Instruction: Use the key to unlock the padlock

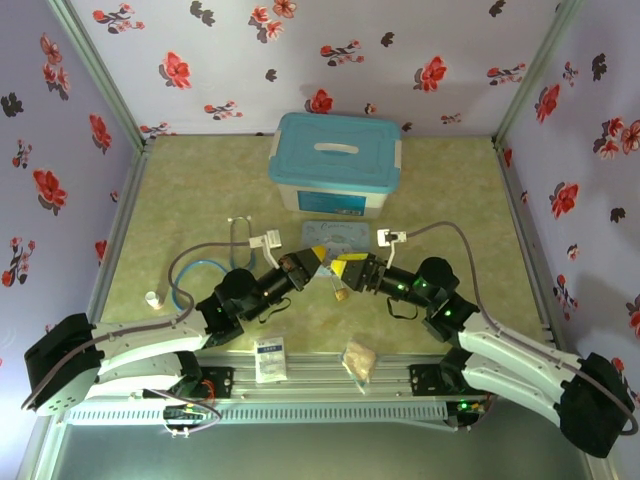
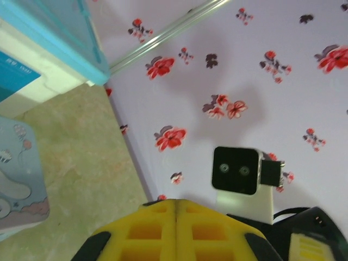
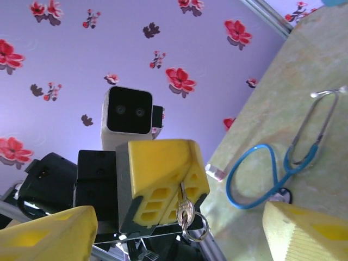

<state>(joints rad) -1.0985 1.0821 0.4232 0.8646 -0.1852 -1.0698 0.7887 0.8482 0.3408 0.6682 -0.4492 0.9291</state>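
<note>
My left gripper (image 1: 322,258) is shut on the key (image 3: 184,209), a small metal key whose head and ring hang below the closed yellow fingers (image 3: 163,163). In the left wrist view those fingers (image 2: 157,223) meet with no gap and hide the key. Facing it a short way off, my right gripper (image 1: 347,268) is open, its two yellow fingertips (image 3: 49,234) far apart at the bottom corners of its wrist view with the left gripper's fingers and the hanging key between them. A tiny brass-coloured thing, apparently the padlock (image 1: 340,292), hangs just below both gripper tips.
A pale blue cartoon tin (image 1: 340,238) lies just behind the grippers, with a blue-lidded box (image 1: 335,160) further back. A stethoscope (image 1: 240,235) lies to the left. A white sachet (image 1: 270,358) and a tan packet (image 1: 359,360) sit at the near edge.
</note>
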